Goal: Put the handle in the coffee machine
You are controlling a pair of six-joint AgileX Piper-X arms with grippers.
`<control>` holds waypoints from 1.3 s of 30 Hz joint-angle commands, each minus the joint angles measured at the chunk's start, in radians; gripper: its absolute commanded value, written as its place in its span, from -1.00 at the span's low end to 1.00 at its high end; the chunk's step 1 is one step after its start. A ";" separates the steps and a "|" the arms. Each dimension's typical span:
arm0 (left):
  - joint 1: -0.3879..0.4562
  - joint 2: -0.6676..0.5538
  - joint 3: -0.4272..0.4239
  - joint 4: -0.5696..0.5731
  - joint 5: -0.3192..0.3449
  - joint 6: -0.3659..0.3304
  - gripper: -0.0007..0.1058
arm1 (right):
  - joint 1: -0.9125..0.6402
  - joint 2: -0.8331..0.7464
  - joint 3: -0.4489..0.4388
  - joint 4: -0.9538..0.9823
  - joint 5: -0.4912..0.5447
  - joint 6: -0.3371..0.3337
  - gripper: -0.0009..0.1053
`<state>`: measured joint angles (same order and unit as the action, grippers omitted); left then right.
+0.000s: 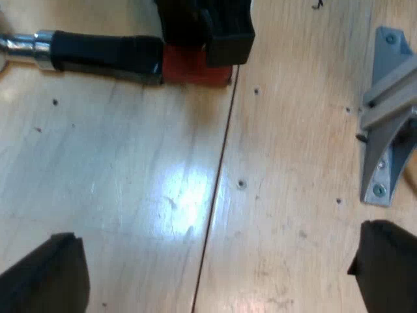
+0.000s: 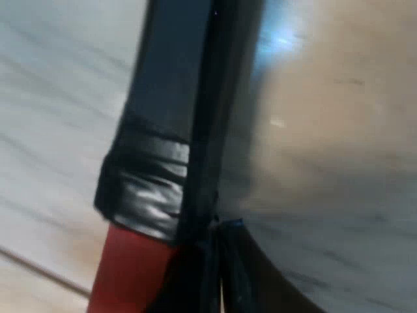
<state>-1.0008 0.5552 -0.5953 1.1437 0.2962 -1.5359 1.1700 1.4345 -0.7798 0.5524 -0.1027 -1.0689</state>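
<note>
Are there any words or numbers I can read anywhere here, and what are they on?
None can be read. The black handle with the red end, the light wooden table and the grey bracket bear no writing.
A tiny dark scribble on the table is too small to read.

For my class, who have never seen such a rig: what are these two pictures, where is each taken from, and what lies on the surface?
This is a two-armed robot; each picture is taken from one wrist. The left wrist view looks down past the left gripper, its two black fingers open, onto a wooden table. There lies the holder's handle, black with a red end; the right gripper is at that red end. A grey bracket sits nearby. The right wrist view sees the same handle from very close; whether it is gripped cannot be told.
</note>
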 commanded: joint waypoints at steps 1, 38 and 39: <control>-0.005 -0.018 -0.003 0.014 -0.022 -0.001 0.58 | 0.009 0.005 0.003 -0.055 -0.014 0.036 -0.98; -0.005 -0.111 -0.019 0.107 -0.090 -0.008 0.58 | 0.081 0.086 -0.009 -0.334 0.149 0.281 -0.98; -0.005 -0.111 -0.019 0.107 -0.090 -0.008 0.58 | 0.081 0.077 -0.008 -0.305 0.155 0.279 -0.98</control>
<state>-1.0008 0.4495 -0.6079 1.2550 0.2164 -1.5359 1.2511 1.5229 -0.7829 0.1950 0.0322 -0.7796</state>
